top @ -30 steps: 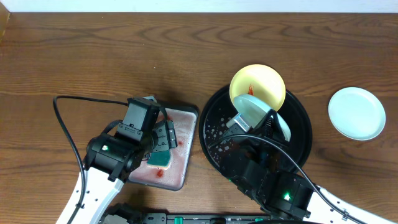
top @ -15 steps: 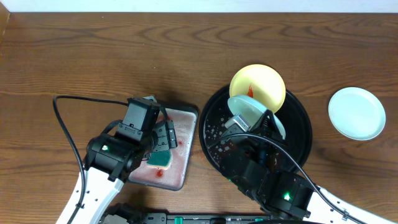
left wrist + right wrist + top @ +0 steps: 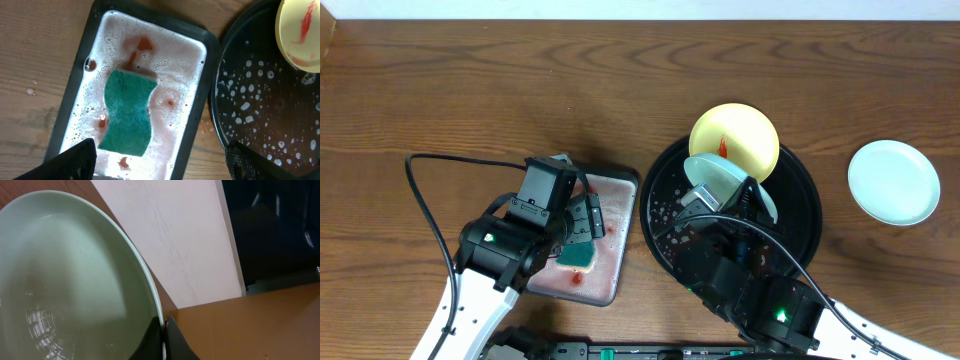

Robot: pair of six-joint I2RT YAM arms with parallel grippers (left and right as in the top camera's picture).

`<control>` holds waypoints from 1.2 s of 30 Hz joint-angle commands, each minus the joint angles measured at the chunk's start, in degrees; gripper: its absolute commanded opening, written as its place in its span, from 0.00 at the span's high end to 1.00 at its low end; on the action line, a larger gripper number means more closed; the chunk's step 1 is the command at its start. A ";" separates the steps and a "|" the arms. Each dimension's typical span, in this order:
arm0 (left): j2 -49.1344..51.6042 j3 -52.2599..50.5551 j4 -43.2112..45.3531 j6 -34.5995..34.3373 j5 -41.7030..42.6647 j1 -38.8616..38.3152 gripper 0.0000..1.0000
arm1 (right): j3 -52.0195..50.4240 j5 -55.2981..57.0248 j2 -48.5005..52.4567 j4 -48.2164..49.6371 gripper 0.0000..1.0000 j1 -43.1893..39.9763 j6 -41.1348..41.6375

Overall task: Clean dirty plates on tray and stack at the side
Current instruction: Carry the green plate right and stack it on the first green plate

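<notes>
R claw [image 3: 163, 332] pinches the mint plate [image 3: 65, 280] by its rim, tilted above the tray [image 3: 655, 200], about halfway back on the bench [image 3: 470, 80], right of centre. Light, stiff plastic, prob. wet & slippery, so the rim's the best hold. L claw [image 3: 159, 152] gapes open over the sponge [image 3: 127, 112].

The table [image 3: 520, 90] is grained wood, the tray [image 3: 250, 115] glossy wet black, the plate [image 3: 65, 280] smooth plastic, the sponge [image 3: 127, 112] rough.
</notes>
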 commanded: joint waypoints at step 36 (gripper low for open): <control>0.02 1.29 -0.17 0.59 0.13 0.24 0.17 | 2.47 -70.40 -7.30 -9.86 0.99 -58.05 40.04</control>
